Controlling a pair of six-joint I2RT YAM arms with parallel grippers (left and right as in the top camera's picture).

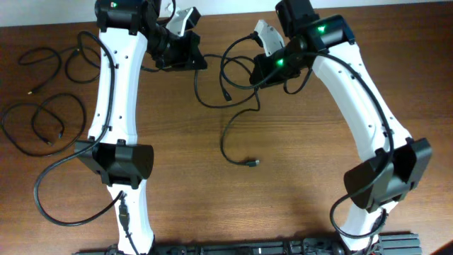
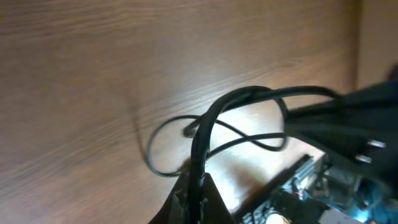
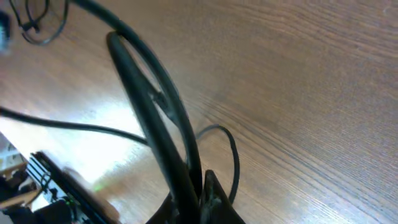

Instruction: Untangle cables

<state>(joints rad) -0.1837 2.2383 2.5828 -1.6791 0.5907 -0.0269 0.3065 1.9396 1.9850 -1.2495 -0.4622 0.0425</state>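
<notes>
One thin black cable (image 1: pixel 222 144) hangs between my two grippers at the back of the table. It loops down toward the middle and ends in a small plug (image 1: pixel 251 163). My left gripper (image 1: pixel 191 58) is shut on this cable; in the left wrist view the cable (image 2: pixel 205 124) runs up from the closed fingers (image 2: pixel 199 202). My right gripper (image 1: pixel 260 71) is shut on the same cable, and the right wrist view shows a doubled strand (image 3: pixel 143 99) pinched in its fingers (image 3: pixel 199 199). Two more black cables lie apart as loose loops at the far left (image 1: pixel 44 49) (image 1: pixel 48 139).
The wooden table (image 1: pixel 318 212) carries both white arms. A thicker black wire of the left arm (image 1: pixel 53 216) loops over the table at the front left. The arm bases stand at the front edge.
</notes>
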